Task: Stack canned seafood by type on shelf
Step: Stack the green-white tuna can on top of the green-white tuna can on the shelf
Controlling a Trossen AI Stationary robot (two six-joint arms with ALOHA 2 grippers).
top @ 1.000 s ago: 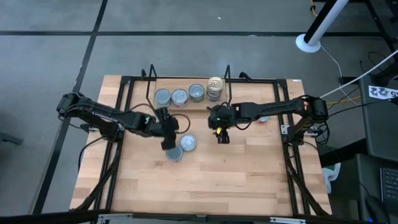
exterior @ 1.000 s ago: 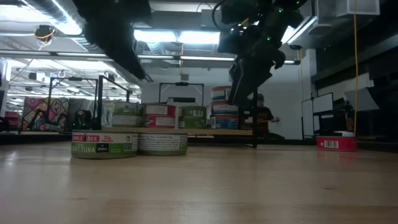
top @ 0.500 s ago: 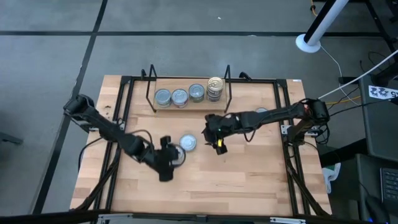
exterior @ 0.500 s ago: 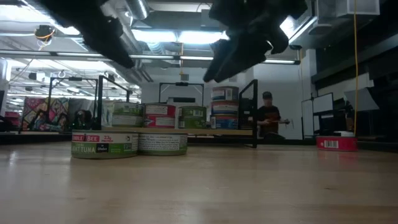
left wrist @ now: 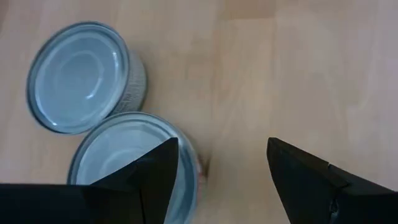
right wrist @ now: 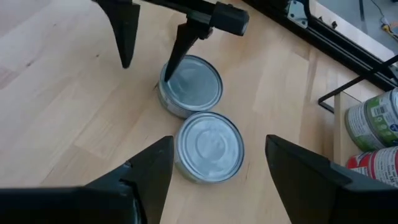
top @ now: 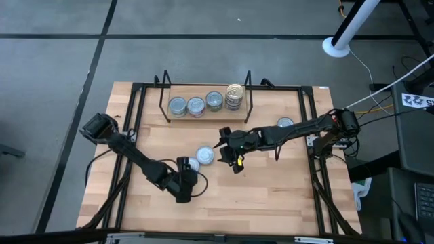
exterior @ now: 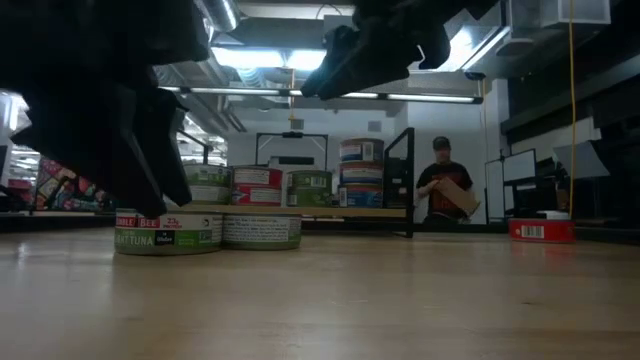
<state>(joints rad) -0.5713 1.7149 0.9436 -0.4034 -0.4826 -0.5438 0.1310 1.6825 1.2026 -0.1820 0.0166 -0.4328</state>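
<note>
Table: light wood planks, matt, fine grain, smooth. Two loose tins: metal lids, silver, brushed sheen, soft glare, pressed concentric rings; paper-look printed labels round sides. Shelf: thin black wire uprights, light wooden base. Stacked tin on shelf: gold-yellow metal lid, shiny. Left gripper fingers: dark, matt, plastic-like, flat facets. Right gripper fingers: same dark matt finish. Floor: grey, dull, seams between panels.
</note>
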